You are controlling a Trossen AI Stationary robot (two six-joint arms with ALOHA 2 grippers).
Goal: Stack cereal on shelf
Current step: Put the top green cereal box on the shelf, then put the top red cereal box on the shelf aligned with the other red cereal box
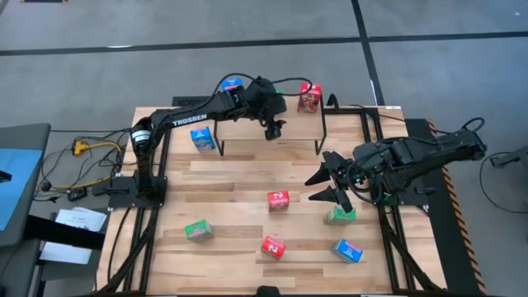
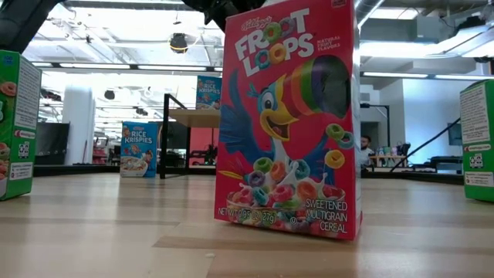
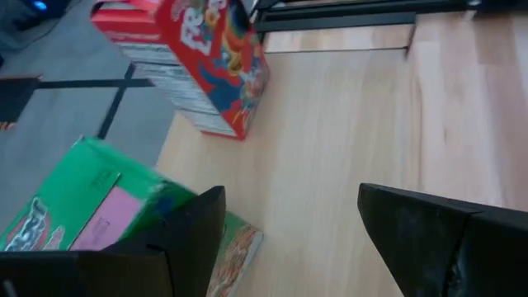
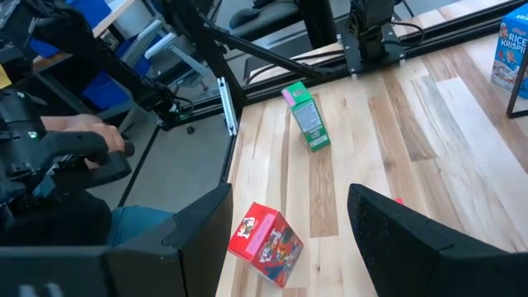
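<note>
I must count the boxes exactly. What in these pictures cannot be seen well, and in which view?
- High view: the left arm covers nearly all of the shelf's green box; only the left wrist view shows it.
- High view: the right gripper partly covers another green box.
- Low view: the near red box hides much of the shelf.
- Right wrist view: the edge cuts off a blue box.

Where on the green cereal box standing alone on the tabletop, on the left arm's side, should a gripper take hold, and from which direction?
Grip the green box near its top, with the fingers closing on its two broad faces, coming straight down from above. It stands upright and thin on the table with nothing close beside it, so its narrow thickness should fit between open fingers.
</note>
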